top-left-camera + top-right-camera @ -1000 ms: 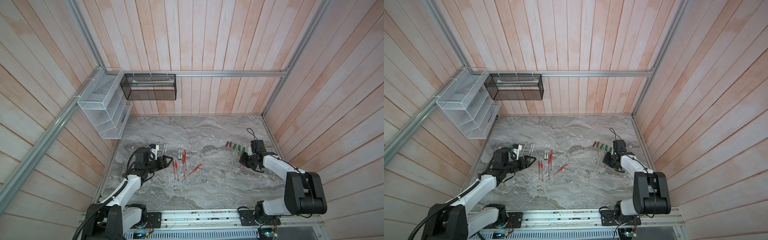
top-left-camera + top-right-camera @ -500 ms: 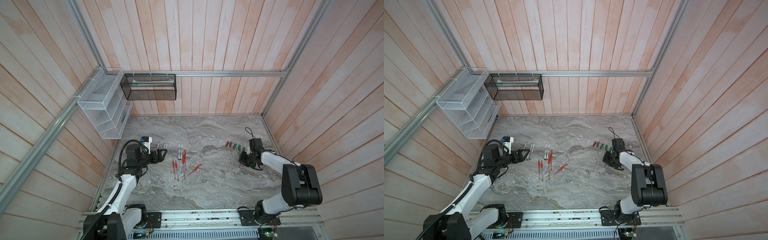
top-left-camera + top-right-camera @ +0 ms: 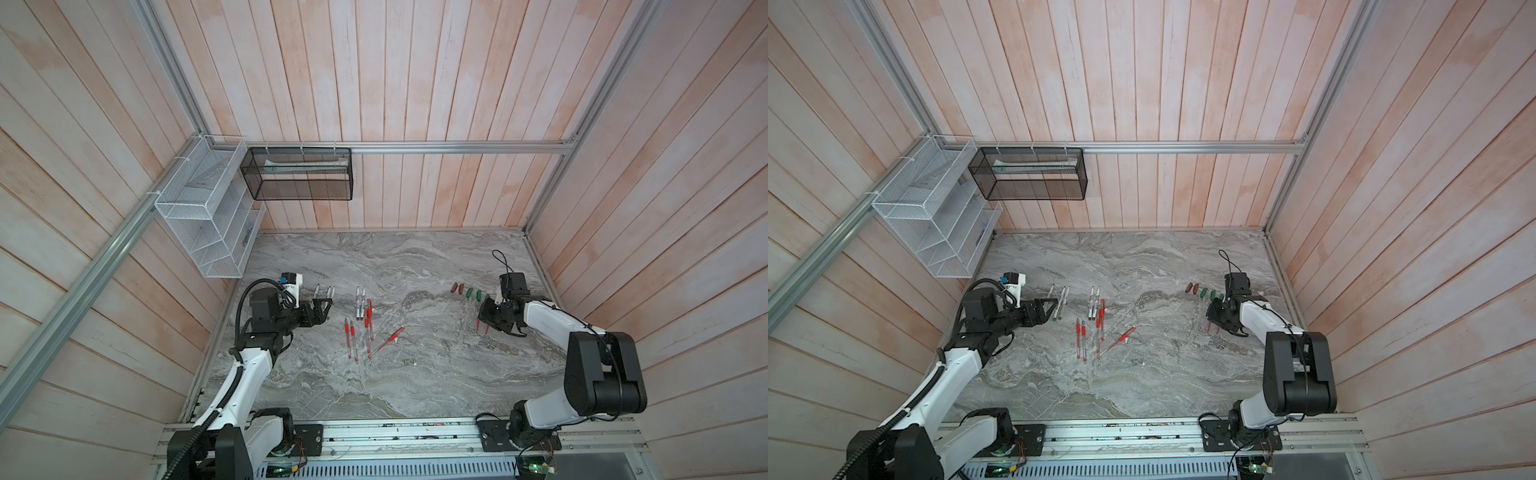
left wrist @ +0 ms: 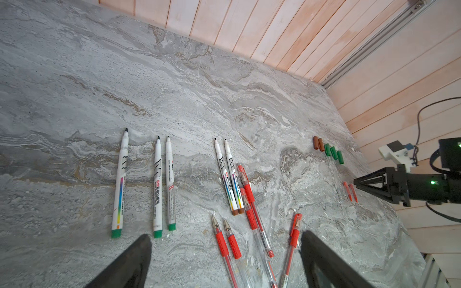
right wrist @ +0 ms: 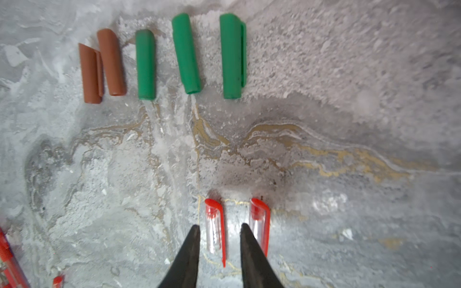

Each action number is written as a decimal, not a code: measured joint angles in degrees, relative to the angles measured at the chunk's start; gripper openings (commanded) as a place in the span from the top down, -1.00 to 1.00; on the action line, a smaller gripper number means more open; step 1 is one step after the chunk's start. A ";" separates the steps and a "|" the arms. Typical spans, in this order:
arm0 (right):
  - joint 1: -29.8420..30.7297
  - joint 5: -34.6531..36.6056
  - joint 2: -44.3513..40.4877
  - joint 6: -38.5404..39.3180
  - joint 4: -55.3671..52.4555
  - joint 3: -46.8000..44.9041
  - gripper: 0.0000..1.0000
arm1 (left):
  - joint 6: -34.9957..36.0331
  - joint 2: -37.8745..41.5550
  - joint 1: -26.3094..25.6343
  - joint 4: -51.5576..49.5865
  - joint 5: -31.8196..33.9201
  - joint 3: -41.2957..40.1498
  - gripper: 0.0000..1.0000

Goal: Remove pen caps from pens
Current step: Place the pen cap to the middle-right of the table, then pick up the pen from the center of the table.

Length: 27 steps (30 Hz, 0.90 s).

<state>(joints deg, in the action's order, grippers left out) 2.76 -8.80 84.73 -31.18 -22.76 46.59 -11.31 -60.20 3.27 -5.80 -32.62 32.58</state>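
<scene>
Firstly, pen caps: seven, all loose on the worktop (image 5: 324, 174) at my right side. Two brown caps (image 5: 111, 62) lay touching each other. Three green caps (image 5: 185, 53) continued the same row, just beside them and slightly apart from one another. Two red clip caps (image 5: 260, 214), clear-walled, lay side by side nearer my arm, apart from that row.

Pens: ten, toward my left side, well apart from the caps.
- Five white markers (image 4: 157, 184) lay uncapped with dark tips bare. Three had green ends, one lying alone and two close together.
- The other two, the brown-ended pair (image 4: 225, 177), lay touching.
- Two red pens (image 4: 222, 243) lay parallel with metal points bare.
- Three more red pens (image 4: 249, 212) lay nearby, two close together beside the brown-ended pair and one slanted apart to their right. Among them, a slanted red pen (image 4: 294, 229) wore its clipped cap.

Right gripper (image 5: 220, 225): jaws narrowly apart, straddling the nearer red cap (image 5: 215, 229), which lay flat between them. I gripped nothing.

Left gripper (image 4: 225, 237): jaws spread wide and empty, near the green ends of the markers.

Surroundings: a white wire rack (image 3: 199, 216) and a black mesh basket (image 3: 299, 174) hung on the wooden walls beyond the worktop.
</scene>
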 measured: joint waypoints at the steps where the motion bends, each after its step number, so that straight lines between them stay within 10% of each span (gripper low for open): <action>1: 0.66 0.02 -0.83 -0.37 -0.11 0.09 0.33 | 0.02 0.00 0.15 0.00 0.02 0.00 -0.93; 13: 25.83 5.64 -1.36 -12.48 4.35 0.74 -0.16 | 1.42 0.20 1.55 -0.11 1.18 0.00 -1.00; 27: 42.47 14.80 10.03 -17.86 3.65 11.37 -0.20 | 2.12 1.09 2.69 -0.44 1.64 0.00 -1.00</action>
<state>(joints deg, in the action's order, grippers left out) 45.23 6.00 94.76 -49.04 -19.11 57.95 -9.19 -59.11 5.96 -6.24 -30.98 32.58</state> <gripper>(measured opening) 0.600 0.997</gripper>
